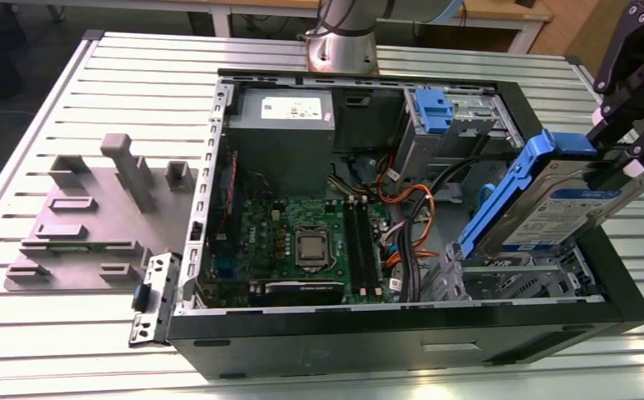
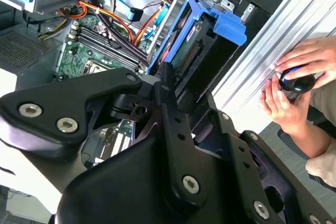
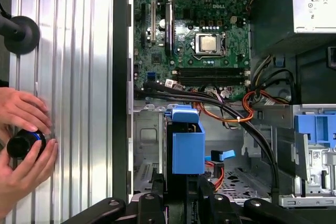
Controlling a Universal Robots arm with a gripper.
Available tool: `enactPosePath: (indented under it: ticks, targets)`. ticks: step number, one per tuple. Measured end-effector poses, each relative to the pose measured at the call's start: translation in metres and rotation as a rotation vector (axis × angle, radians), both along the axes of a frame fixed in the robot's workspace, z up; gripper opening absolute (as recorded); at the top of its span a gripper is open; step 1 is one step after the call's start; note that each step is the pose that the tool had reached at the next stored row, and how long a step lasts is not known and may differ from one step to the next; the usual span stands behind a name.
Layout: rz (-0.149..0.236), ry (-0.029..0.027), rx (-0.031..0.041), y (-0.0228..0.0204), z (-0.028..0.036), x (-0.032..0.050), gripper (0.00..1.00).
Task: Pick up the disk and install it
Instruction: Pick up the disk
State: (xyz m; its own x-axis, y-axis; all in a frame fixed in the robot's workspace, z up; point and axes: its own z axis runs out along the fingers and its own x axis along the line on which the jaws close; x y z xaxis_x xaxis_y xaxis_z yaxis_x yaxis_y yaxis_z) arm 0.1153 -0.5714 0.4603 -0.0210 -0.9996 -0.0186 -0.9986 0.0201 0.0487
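One claw [image 1: 618, 169] clamps the disk [image 1: 546, 218] by its upper end, tilted over the computer case [image 1: 411, 327].

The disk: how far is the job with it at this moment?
Done: the disk is picked up, lifted clear of the table. In hand: the gripper is shut on it, holding it tilted over the open computer case. Left: it is not yet seated in the metal drive cage near its lower end.
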Motion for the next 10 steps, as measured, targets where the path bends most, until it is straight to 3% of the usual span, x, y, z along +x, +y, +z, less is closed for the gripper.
enactPosePath:
  ticks: [10]
  targets:
    - [0.0, 0.0, 0.0002, 0.0017, -0.0063, 0.0001, 0.35]
